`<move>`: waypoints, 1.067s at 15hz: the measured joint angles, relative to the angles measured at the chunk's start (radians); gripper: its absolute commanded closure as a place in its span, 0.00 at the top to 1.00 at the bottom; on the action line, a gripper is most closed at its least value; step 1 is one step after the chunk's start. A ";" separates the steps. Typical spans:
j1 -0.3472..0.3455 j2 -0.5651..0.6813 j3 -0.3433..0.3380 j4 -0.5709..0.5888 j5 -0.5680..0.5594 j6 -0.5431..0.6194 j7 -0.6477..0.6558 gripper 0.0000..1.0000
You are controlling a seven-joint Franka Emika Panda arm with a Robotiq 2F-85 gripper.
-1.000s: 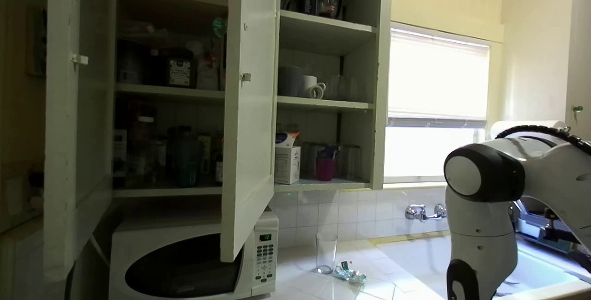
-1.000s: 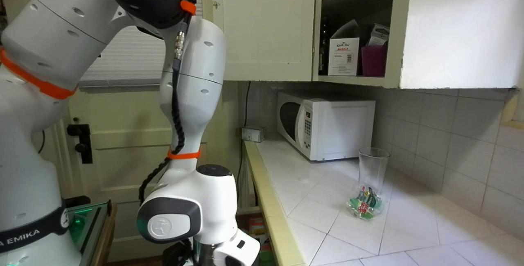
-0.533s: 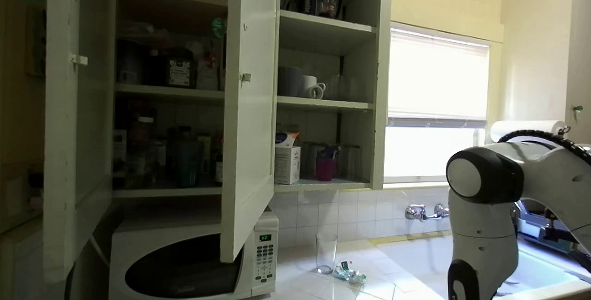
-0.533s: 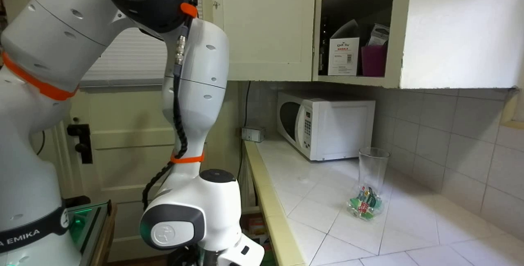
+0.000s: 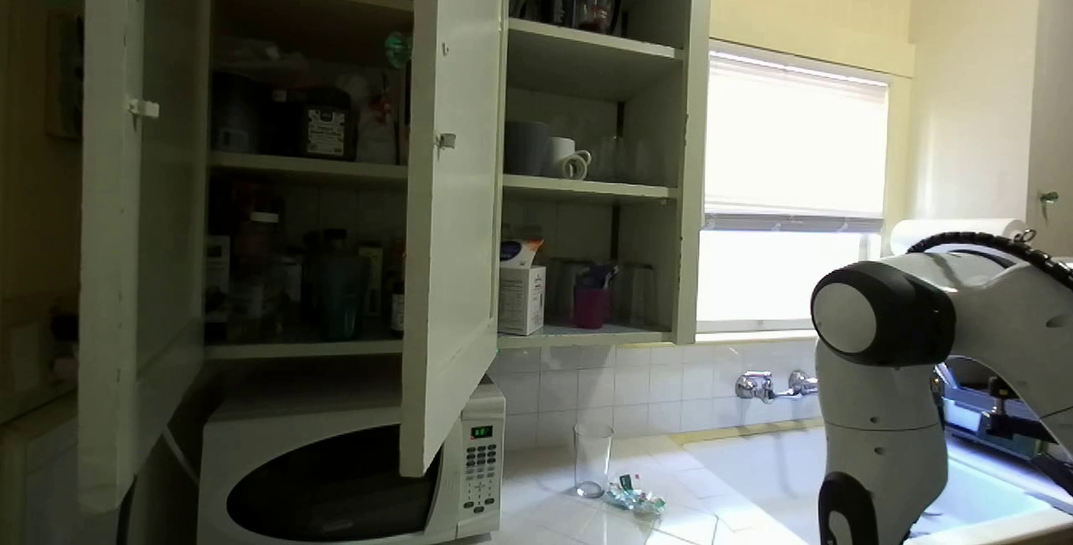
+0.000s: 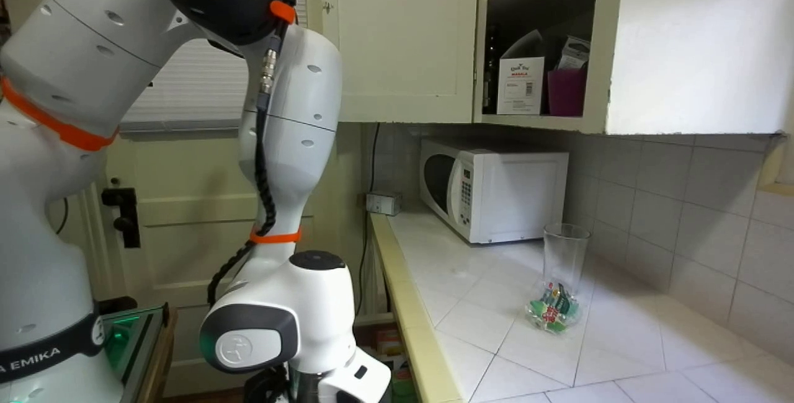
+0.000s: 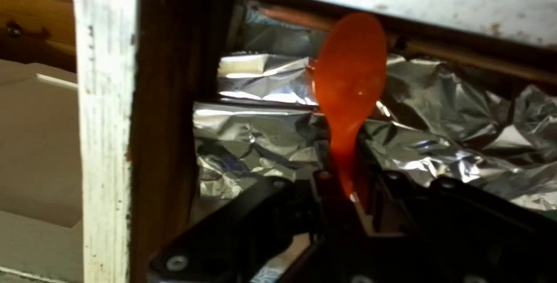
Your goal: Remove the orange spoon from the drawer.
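Wrist view: the gripper (image 7: 344, 153) enters from the bottom, its two fingers clamped on the handle of the orange spoon (image 7: 350, 63), one to either side. The spoon's bowl points toward the top, seen against crumpled foil (image 7: 261, 133) inside the open drawer (image 7: 104, 143); whether spoon and foil touch cannot be told. The drawer's worn white edge runs down the left.

In an exterior view, the arm (image 6: 294, 99) bends down beside the tiled counter (image 6: 471, 304), its lower end cut off by the frame edge. On the counter stand a white microwave (image 6: 520, 198) and an upright drinking glass (image 6: 566, 251), with a clear packet (image 6: 554, 311) showing green and red just in front of the glass. Above, an open cupboard (image 6: 605, 49) holds a white box (image 6: 520, 92) and a purple cup (image 6: 566, 93).

In an exterior view, the arm occupies the right, in front of the sink (image 5: 763, 463); the tap (image 5: 757, 386) projects from the tiles (image 5: 658, 381) behind. Cupboard doors (image 5: 457, 193) stand open at left, and a white mug (image 5: 562, 156) rests on the middle shelf (image 5: 603, 187).
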 measured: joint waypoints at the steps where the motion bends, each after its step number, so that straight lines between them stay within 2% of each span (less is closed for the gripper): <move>1: 0.023 -0.011 -0.016 -0.028 0.007 0.048 0.000 0.04; 3: 0.070 -0.029 -0.045 -0.075 0.024 0.146 0.000 0.04; 5: 0.089 -0.031 -0.043 -0.072 0.033 0.199 0.001 0.04; 10: 0.081 -0.063 0.008 -0.057 -0.005 0.222 0.002 0.04; 13: 0.047 -0.111 0.055 -0.055 -0.123 0.176 -0.017 0.04; 16: 0.015 -0.175 0.089 -0.055 -0.257 0.036 -0.046 0.04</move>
